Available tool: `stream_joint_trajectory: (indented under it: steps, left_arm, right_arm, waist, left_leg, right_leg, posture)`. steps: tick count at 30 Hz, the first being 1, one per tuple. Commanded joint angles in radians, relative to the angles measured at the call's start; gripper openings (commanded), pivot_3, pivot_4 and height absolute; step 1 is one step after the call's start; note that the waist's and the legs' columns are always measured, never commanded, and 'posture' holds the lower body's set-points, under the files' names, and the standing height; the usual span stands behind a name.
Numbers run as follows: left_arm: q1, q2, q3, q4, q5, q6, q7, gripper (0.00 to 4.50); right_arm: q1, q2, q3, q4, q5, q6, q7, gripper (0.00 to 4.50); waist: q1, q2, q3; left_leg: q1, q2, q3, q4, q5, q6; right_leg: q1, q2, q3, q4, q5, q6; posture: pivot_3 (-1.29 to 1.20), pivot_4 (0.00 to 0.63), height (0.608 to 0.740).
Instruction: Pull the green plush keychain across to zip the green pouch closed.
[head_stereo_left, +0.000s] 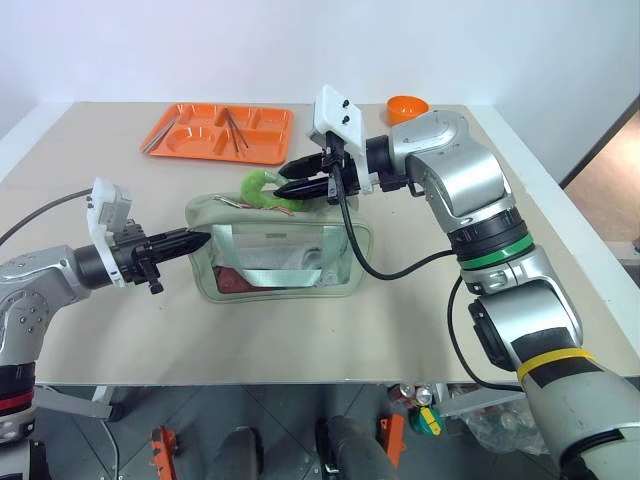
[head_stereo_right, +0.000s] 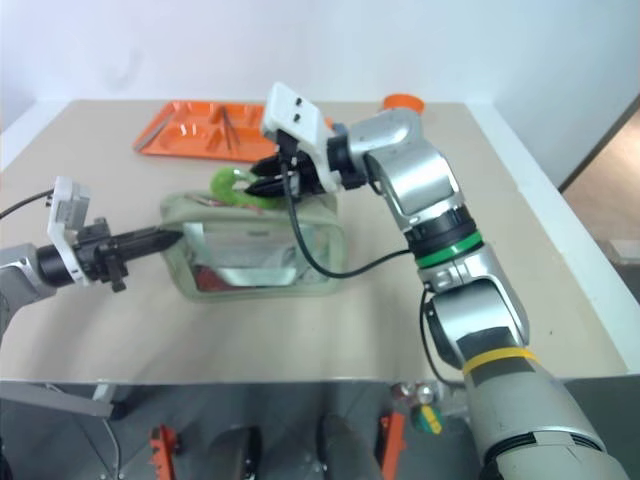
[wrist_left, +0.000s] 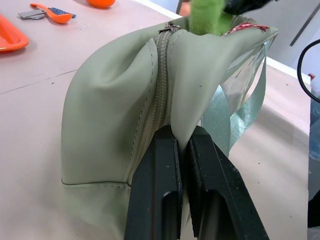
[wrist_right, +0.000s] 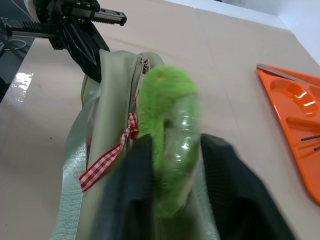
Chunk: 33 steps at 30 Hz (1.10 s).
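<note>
Pinching the end of the green pouch (head_stereo_left: 275, 255) looks meant to brace it: the left gripper (head_stereo_left: 196, 240) has its two black fingers (wrist_left: 155, 190) clenched on a fold of fabric right beside the zipper seam, so that a pull along the zipper would meet resistance and the soft bag would not simply slide over the desk (head_stereo_left: 420, 330). The pouch sits in the middle of the left eye frame, upright on its base, clear window facing the camera. The green plush keychain (head_stereo_left: 262, 188) stands up from the top of the pouch, toward the upper centre of that frame, a red checked ribbon hanging at its base. The right gripper (head_stereo_left: 300, 187) comes in from the right of the frame, and in its wrist view the fingers (wrist_right: 222, 190) sit on either side of the plush, closed in against it; I judge this a grasp just taken, ready for the pull. The left arm lies low at the lower left of the frame, pointing roughly level at the pouch's end. The right arm reaches across from the right, its wrist bent so the fingers point leftward and slightly down. An orange tray (head_stereo_left: 215, 132) lies at the upper left, well apart.
</note>
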Motion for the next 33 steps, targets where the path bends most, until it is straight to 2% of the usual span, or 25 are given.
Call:
stream_joint_trajectory:
  steps: [1, 9, 23, 27, 31, 33]
  left_arm:
    - [-0.002, 0.001, 0.036, -0.028, -0.014, -0.017, 0.009, 0.0]
    - [-0.01, -0.005, 0.032, -0.017, -0.011, -0.022, 0.012, 0.0]
    - [-0.03, -0.012, 0.012, -0.006, -0.007, -0.018, 0.006, 0.0]
    - [-0.021, -0.013, 0.019, -0.018, -0.012, -0.014, 0.012, 0.0]
    - [0.002, -0.008, 0.04, -0.034, -0.023, -0.007, 0.019, 0.0]
    - [0.012, -0.006, 0.048, -0.041, -0.031, -0.002, 0.023, 0.0]
  right_arm:
    - [-0.02, 0.002, -0.015, 0.003, -0.009, -0.018, 0.007, 0.06]
    - [-0.026, -0.015, -0.021, 0.026, -0.027, -0.026, 0.012, 0.06]
    - [-0.141, -0.201, -0.04, 0.123, -0.094, -0.088, 0.099, 0.06]
    - [-0.11, -0.285, -0.035, 0.085, -0.124, -0.165, 0.15, 0.06]
    - [-0.039, -0.423, -0.037, 0.03, -0.163, -0.31, 0.224, 0.06]
    - [-0.025, -0.468, -0.045, 0.036, -0.188, -0.346, 0.214, 0.06]
  waist:
    - [0.0, 0.0, 0.0]
    - [0.0, 0.0, 0.0]
    - [0.0, 0.0, 0.0]
    - [0.002, 0.0, 0.0]
    - [0.001, 0.0, 0.0]
    - [0.001, 0.0, 0.0]
  left_leg:
    - [0.0, 0.0, 0.0, 0.0, 0.0, 0.0]
    - [0.0, 0.0, 0.0, 0.0, 0.0, 0.0]
    - [0.0, -0.001, 0.0, 0.0, 0.0, 0.0]
    - [0.0, -0.001, 0.0, 0.0, 0.0, 0.0]
    - [0.0, -0.002, 0.001, -0.001, 0.0, 0.0]
    - [0.0, -0.002, 0.001, -0.001, 0.0, 0.0]
  right_leg:
    - [0.0, 0.0, 0.0, 0.0, 0.0, 0.0]
    - [0.0, 0.0, 0.0, 0.0, 0.0, 0.0]
    - [0.0, 0.0, 0.0, 0.0, 0.0, 0.0]
    - [0.0, -0.001, 0.0, 0.0, 0.0, 0.0]
    - [0.0, -0.002, 0.001, -0.001, -0.001, 0.002]
    - [0.0, -0.002, 0.001, -0.001, -0.001, 0.002]
  posture:
    - [0.0, 0.15, 0.74]
    - [0.0, 0.15, 0.74]
    - [0.0, 0.15, 0.74]
    - [0.0, 0.15, 0.74]
    - [0.0, 0.15, 0.74]
    - [0.0, 0.15, 0.74]
